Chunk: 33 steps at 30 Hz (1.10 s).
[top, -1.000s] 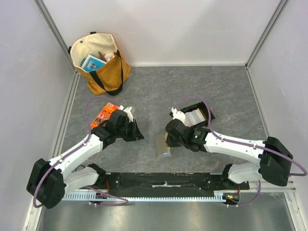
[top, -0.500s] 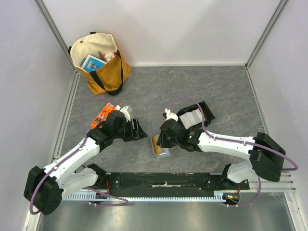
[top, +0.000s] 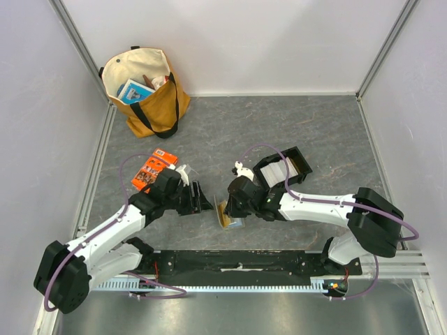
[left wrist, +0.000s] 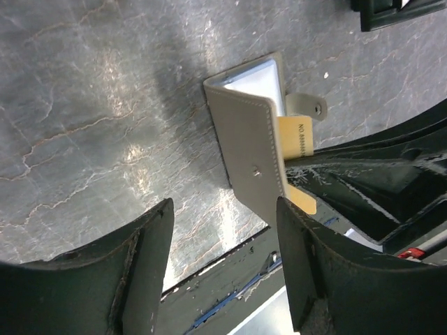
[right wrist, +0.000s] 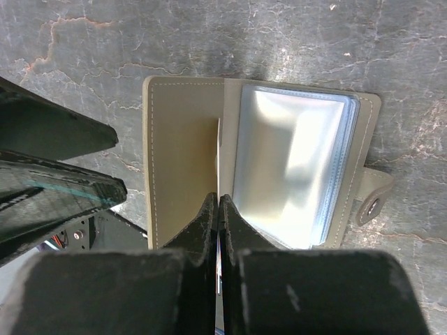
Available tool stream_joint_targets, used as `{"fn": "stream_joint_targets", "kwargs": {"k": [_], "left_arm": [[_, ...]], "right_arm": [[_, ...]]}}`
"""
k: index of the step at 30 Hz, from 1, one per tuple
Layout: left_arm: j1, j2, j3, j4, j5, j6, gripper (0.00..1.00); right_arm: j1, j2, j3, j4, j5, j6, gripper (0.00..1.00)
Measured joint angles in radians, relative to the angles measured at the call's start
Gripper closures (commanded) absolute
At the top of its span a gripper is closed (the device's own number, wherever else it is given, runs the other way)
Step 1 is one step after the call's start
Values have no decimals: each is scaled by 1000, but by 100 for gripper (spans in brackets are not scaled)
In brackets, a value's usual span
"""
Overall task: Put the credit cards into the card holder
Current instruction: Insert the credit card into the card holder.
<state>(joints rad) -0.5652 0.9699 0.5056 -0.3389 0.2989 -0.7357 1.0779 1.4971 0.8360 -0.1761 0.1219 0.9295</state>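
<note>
We see the right claw [right wrist: 218, 201] pressed together on a tan credit card [left wrist: 296, 138], held on edge at the fold of the card holder [right wrist: 180, 153]. The holder lies open near the middle of the bench's [top: 314, 125] near edge. The left claw [top: 202, 198] is spread just left of it, not touching. Other credit cards [top: 279, 169] sit in the black tray [top: 302, 159] towards the far edge.

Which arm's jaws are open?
The left gripper: its jaws stand wide apart and empty near the card holder. The right gripper is pinched shut on a tan card.
</note>
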Motion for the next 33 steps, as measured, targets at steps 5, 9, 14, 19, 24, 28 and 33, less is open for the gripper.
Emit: {"fn": "stream_joint_targets", "kwargs": {"k": [5, 9, 14, 19, 24, 28, 33], "left_arm": [[0, 0, -37, 17, 31, -17, 36], [0, 3, -40, 44, 54, -27, 33], [0, 3, -40, 84, 72, -42, 31], [0, 21, -40, 121, 97, -60, 31], [0, 59, -40, 134, 99, -76, 27], [0, 73, -40, 144, 98, -83, 26], [-10, 113, -32, 162, 98, -87, 25]], "right_arm": [[0, 0, 0, 0, 6, 3, 100], [0, 0, 0, 0, 6, 3, 100], [0, 6, 0, 0, 5, 2, 100], [0, 19, 0, 1, 2, -2, 100], [0, 23, 1, 3, -2, -5, 100], [0, 23, 1, 4, -6, -5, 100], [0, 23, 8, 3, -14, -10, 100]]}}
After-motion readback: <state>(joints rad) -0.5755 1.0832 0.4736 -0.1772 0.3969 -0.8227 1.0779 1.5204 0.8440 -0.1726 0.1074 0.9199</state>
